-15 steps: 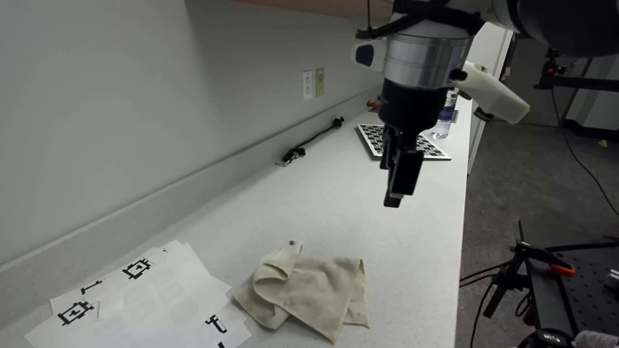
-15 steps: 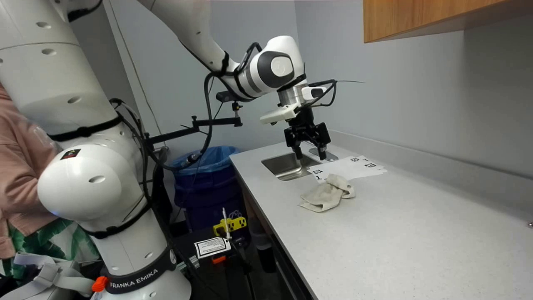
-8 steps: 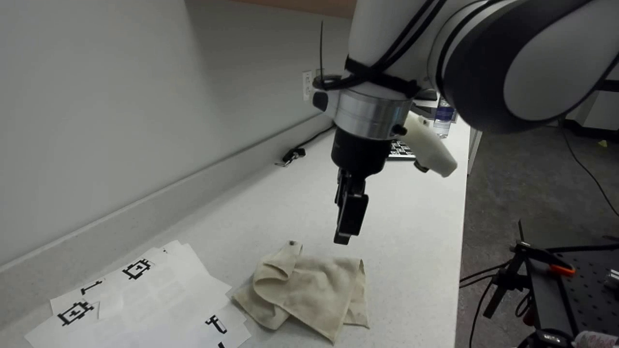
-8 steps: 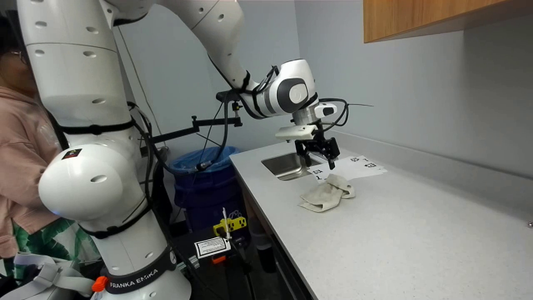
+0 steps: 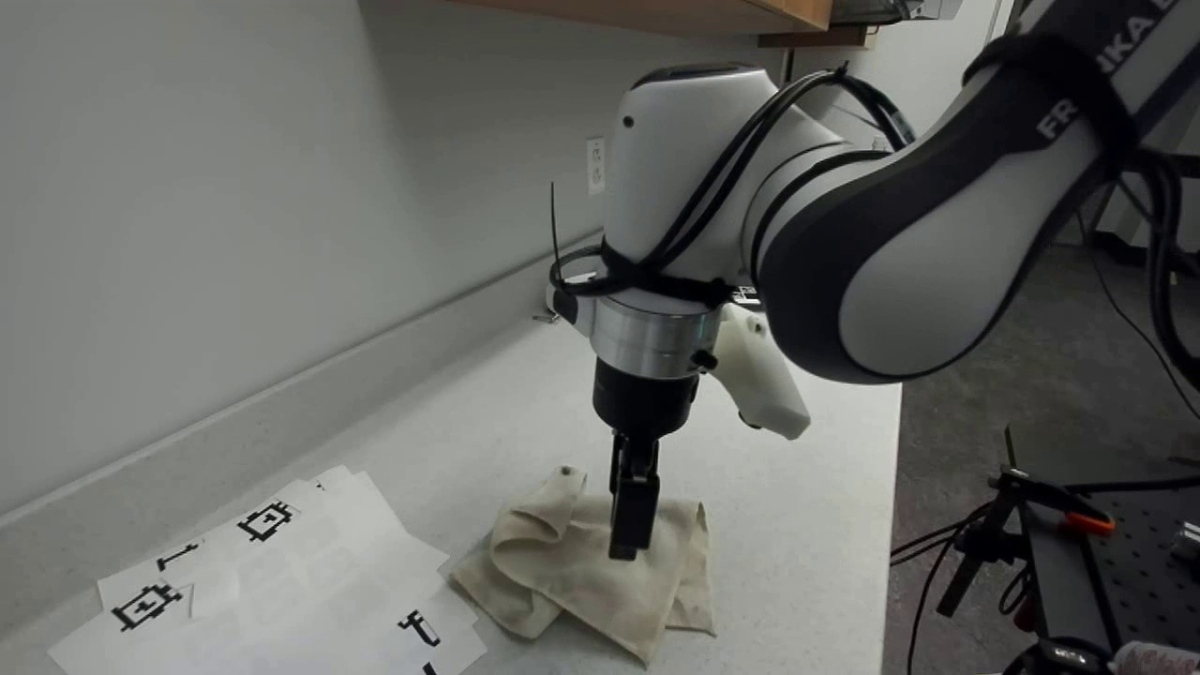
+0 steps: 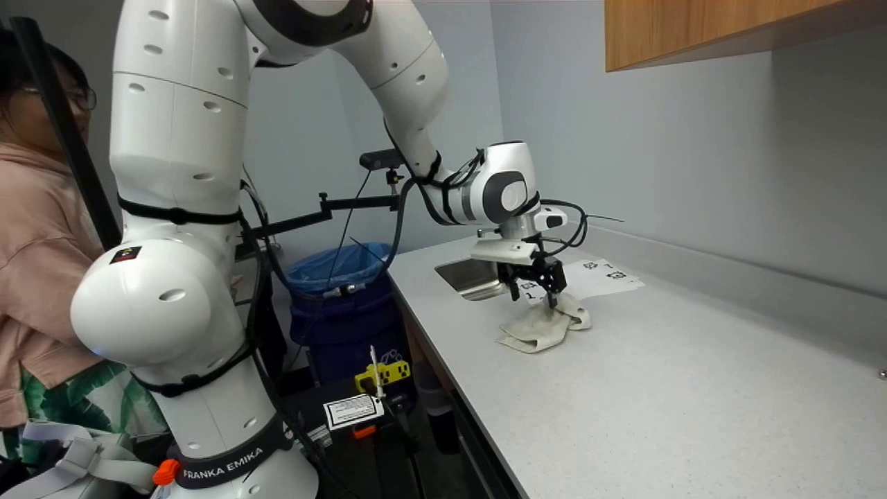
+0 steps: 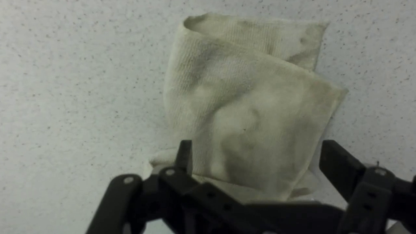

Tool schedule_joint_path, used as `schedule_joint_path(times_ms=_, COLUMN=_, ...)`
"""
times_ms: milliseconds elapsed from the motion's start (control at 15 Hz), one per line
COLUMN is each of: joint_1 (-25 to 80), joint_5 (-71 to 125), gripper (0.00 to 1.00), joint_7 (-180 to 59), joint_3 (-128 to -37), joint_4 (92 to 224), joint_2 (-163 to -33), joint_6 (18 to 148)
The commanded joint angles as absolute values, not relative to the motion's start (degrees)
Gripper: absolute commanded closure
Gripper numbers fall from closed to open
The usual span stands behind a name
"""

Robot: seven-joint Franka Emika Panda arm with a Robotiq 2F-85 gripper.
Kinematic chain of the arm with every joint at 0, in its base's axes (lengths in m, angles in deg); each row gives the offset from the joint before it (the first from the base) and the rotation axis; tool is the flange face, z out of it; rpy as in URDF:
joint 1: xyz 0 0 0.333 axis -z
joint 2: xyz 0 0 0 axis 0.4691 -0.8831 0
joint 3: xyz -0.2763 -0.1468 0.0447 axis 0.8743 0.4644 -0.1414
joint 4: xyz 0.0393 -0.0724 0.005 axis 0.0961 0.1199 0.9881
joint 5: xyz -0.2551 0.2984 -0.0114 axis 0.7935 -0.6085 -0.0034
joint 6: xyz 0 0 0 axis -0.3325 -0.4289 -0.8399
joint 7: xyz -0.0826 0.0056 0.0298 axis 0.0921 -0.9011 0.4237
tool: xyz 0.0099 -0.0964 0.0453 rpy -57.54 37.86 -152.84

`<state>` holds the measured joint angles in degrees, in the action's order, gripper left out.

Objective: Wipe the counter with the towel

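Note:
A beige cloth towel (image 5: 562, 567) lies crumpled and folded on the light speckled counter (image 5: 797, 525). It also shows in an exterior view (image 6: 537, 330), close to the sink, and fills the middle of the wrist view (image 7: 260, 97). My gripper (image 5: 628, 553) is black, points down and sits just over the towel. In the wrist view my gripper (image 7: 256, 143) is open, with its two fingers wide apart and the towel showing between them. In an exterior view my gripper's (image 6: 533, 301) fingers are also apart. I cannot tell whether a fingertip touches the cloth.
White papers with black printed markers (image 5: 309, 572) lie beside the towel near the wall. A metal sink (image 6: 471, 277) is set into the counter behind it. A wooden cabinet (image 6: 727, 31) hangs above. A person (image 6: 41, 229) stands behind the arm.
My gripper has moved down and across toward the towel, from high above the counter to just over the cloth. The towel has not moved. The fingers stay apart.

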<state>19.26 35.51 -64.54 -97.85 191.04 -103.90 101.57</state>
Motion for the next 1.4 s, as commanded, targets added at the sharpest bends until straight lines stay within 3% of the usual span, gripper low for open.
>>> schedule_joint_path(times_ms=0, joint_1=16.5, joint_5=37.9, gripper=0.0, joint_7=-64.5, joint_3=-94.0, joint_4=185.9, joint_2=-109.3, joint_6=105.1)
schedule_joint_path(times_ms=867, joint_1=14.9, joint_5=35.1, gripper=0.03, joint_7=-65.2, joint_3=-93.5, joint_4=180.1, joint_2=-117.9, joint_6=108.9)
schedule_joint_path(times_ms=933, joint_1=14.9, joint_5=35.0, gripper=0.26, joint_7=-64.9, joint_3=-93.3, joint_4=180.3, joint_2=-117.6, joint_6=108.9)
schedule_joint_path(times_ms=1067, joint_1=14.8, joint_5=35.0, gripper=0.31, joint_7=-64.5, joint_3=-92.9, joint_4=180.6, joint_2=-116.9, joint_6=109.1)
schedule_joint_path(times_ms=1333, joint_1=14.5, joint_5=35.2, gripper=0.63, joint_7=-62.9, joint_3=-91.6, joint_4=182.6, joint_2=-113.9, joint_6=109.5)
